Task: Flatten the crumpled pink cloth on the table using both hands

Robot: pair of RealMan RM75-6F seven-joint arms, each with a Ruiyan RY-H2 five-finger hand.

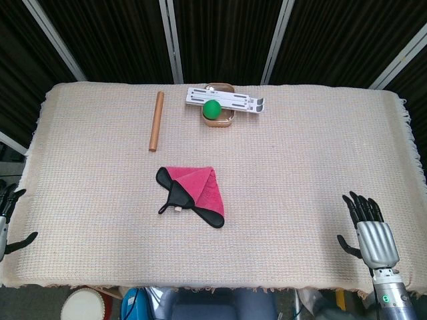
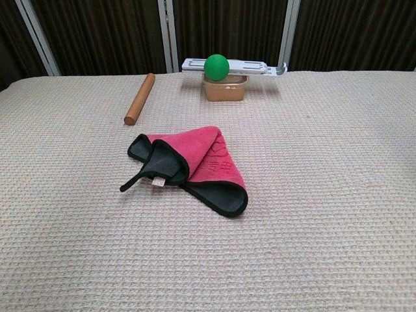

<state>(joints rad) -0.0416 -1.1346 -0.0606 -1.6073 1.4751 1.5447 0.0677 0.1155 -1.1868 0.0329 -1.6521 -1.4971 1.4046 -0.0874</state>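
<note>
The crumpled pink cloth with black backing lies folded near the middle of the woven beige surface. Best to pin its 10 o'clock corner and draw the 5 o'clock fold outward. Left robot hand and right robot hand rest empty, fingers spread, well apart from it

We see a table covered by a beige waffle-weave cover with fringed side edges. Near its middle lies the pink cloth, folded over into a rough triangle with its black underside and black edging turned up, a black loop sticking out to the left. Toward the far edge a wooden rod lies lengthwise, well apart from the cloth. Right of the rod sits a small tan container holding a green ball, with a white flat stand resting across it.
</note>
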